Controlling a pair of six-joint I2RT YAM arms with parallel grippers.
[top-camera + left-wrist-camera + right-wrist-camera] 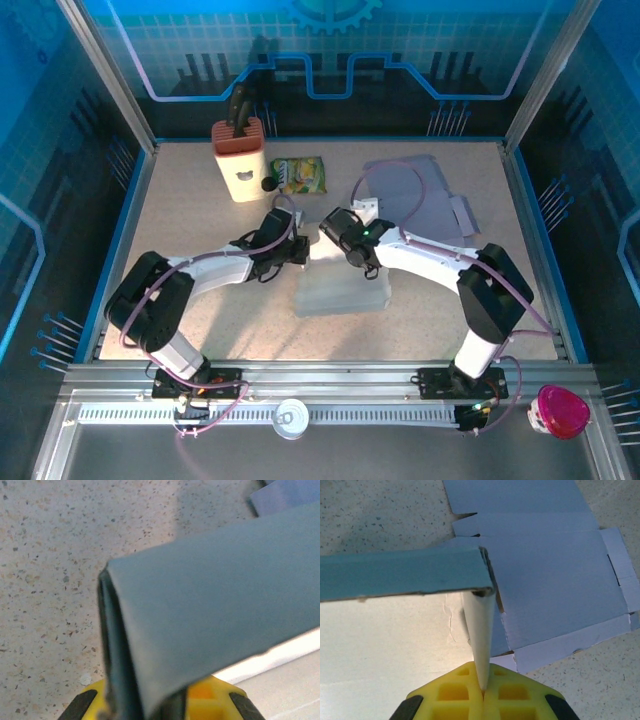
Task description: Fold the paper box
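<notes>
Two robot arms meet mid-table over the pale grey-blue cardboard paper box (340,288), lying on the speckled beige tabletop (190,220). The left gripper (145,706) pinches its folded edge (120,645); the right gripper (483,692) clamps its upright flap (480,625). A flat cardboard sheet (420,190) lies just behind.

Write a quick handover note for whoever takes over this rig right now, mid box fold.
Left claw: shut on a raised, folded flap of the paper box.
Right claw: shut on an upright panel edge of the same box.
Box: mid-table between the arms, near part lying flat. A second flat blank lies just behind, to the right.
Done: far edge lifted, it seems.
Left: remaining walls and closing.
</notes>
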